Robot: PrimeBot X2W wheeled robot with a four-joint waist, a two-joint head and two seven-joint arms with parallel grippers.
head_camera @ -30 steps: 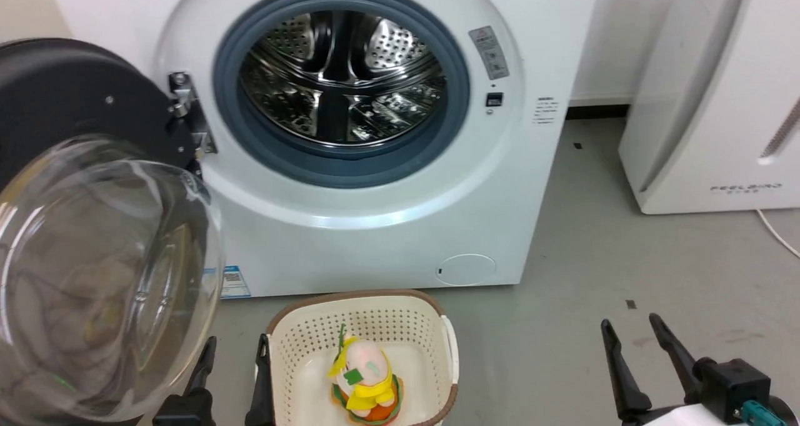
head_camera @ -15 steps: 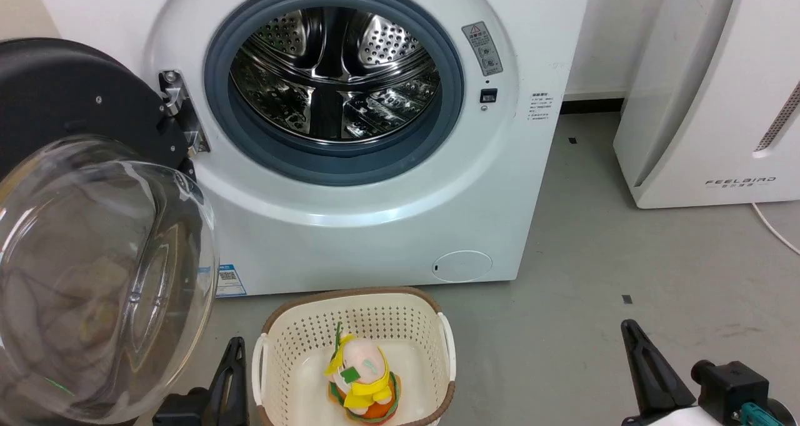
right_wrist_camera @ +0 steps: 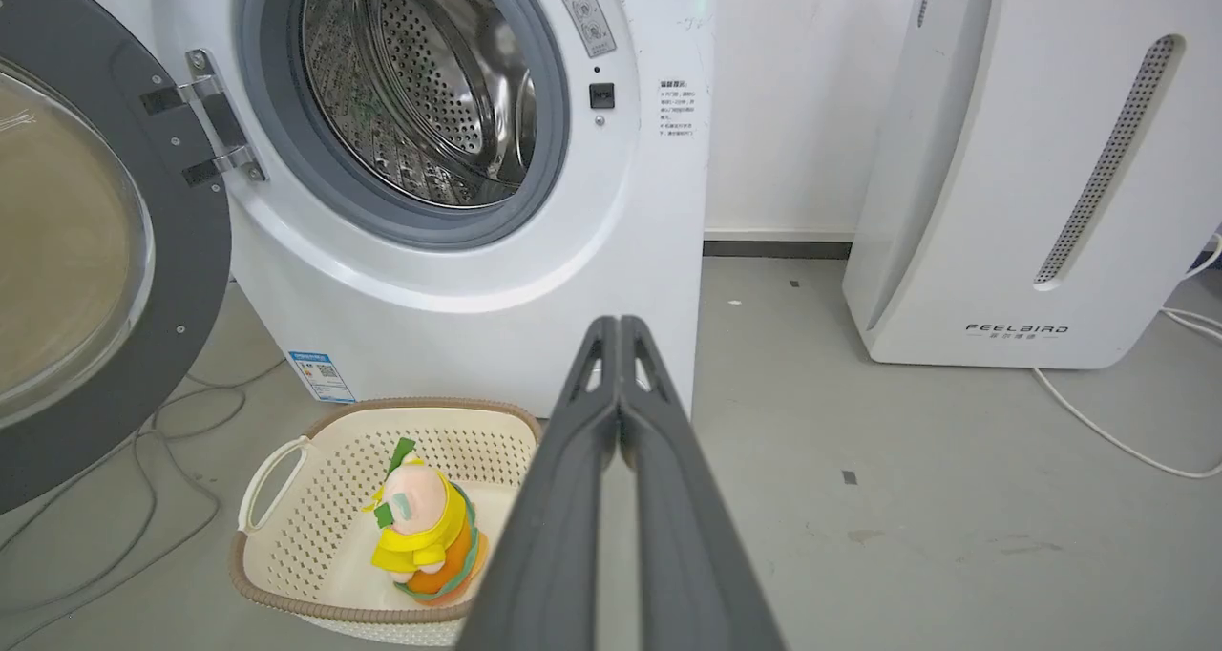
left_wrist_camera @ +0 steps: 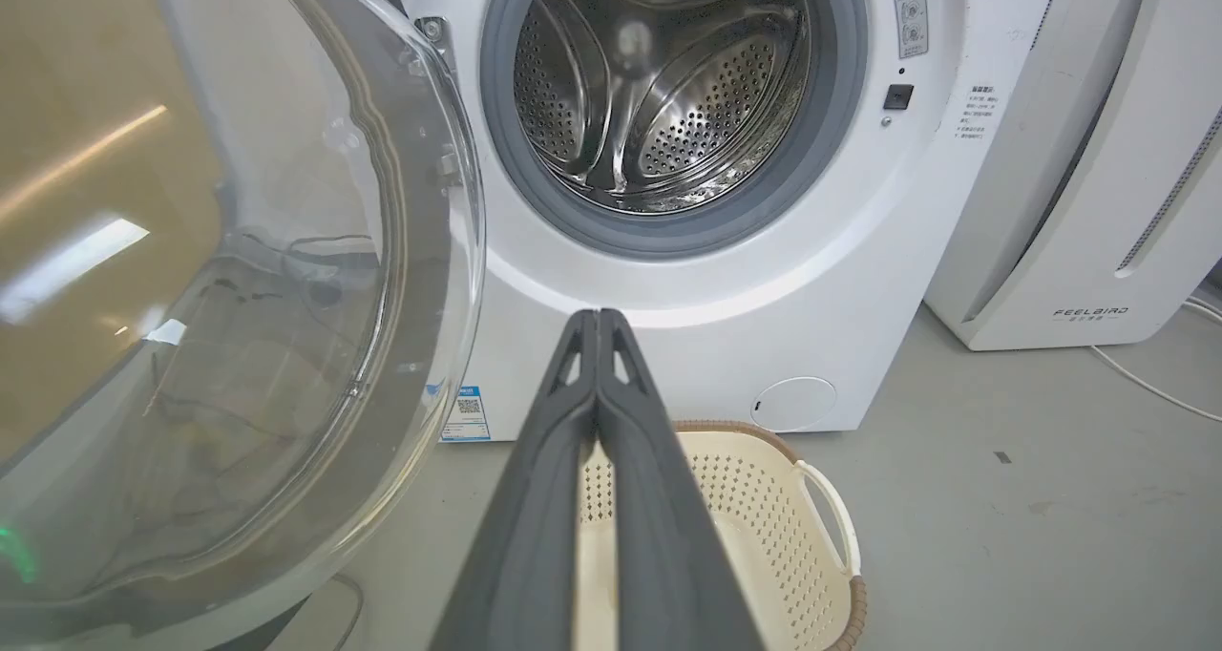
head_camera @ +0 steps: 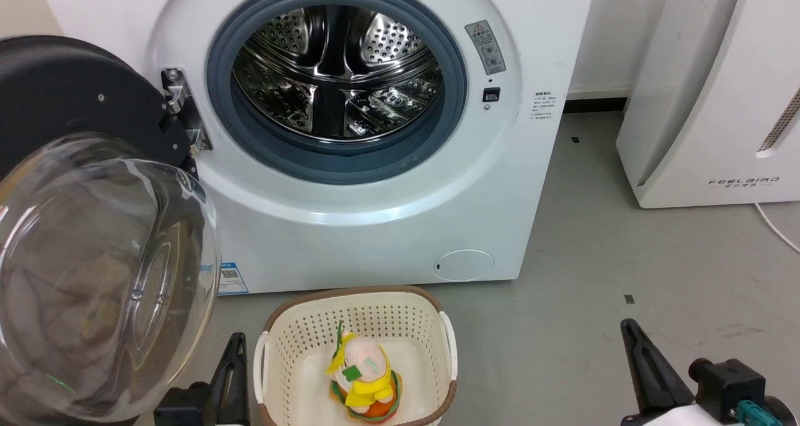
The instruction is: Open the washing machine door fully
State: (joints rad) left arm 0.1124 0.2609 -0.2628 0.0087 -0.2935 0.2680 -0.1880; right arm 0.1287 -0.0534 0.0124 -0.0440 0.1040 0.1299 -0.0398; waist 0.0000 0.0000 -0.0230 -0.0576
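The washing machine (head_camera: 375,226) stands in front of me with its steel drum (head_camera: 337,76) exposed. The washing machine door (head_camera: 69,95) is swung wide out to the left on its hinge (head_camera: 181,110), and its clear glass bowl (head_camera: 94,276) bulges toward me. My left gripper (head_camera: 237,343) is low by the door's lower right edge, shut and holding nothing, apart from the door. In the left wrist view the left gripper (left_wrist_camera: 599,317) points at the machine front, with the door (left_wrist_camera: 239,298) on its left. My right gripper (head_camera: 628,329) is shut and empty over the floor; the right wrist view shows the right gripper (right_wrist_camera: 619,325) closed too.
A cream laundry basket (head_camera: 350,295) holding a yellow plush toy (head_camera: 362,376) sits on the floor just before the machine, between my arms. A white FEELBIRD appliance (head_camera: 719,101) stands at the right. Cables (right_wrist_camera: 1098,431) lie on the grey floor.
Both grippers stood open a second ago and are now shut. The left one has stayed nearly in place. The door has not visibly moved; the camera shifted a little.
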